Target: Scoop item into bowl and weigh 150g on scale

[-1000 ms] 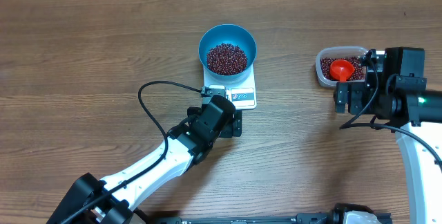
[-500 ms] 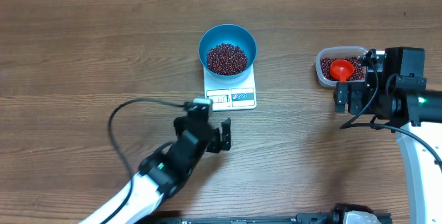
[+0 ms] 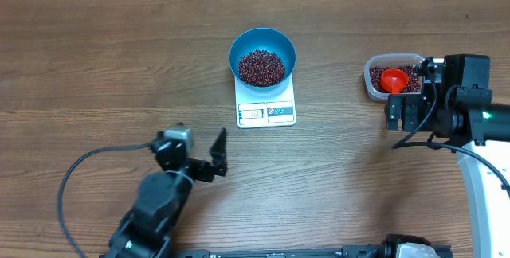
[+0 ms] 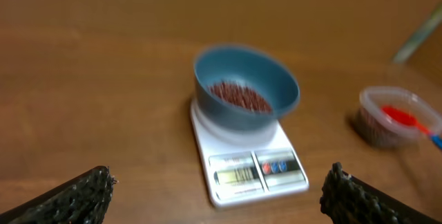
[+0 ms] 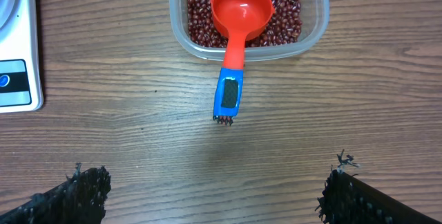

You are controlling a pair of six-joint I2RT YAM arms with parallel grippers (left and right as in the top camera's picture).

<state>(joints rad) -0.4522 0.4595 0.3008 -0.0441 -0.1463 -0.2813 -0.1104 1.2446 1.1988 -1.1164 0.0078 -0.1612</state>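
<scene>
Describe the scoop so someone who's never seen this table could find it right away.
On the wooden table, find the clear plastic tub of red-brown beans, set apart from the white scale carrying the blue bowl. The scoop lies in that tub, its handle sticking out over the rim. It is the only orange-red thing here, and its handle ends in blue.

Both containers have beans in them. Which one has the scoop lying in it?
The clear plastic tub: the orange-red scoop rests in it. The blue bowl on the scale holds only beans.
</scene>
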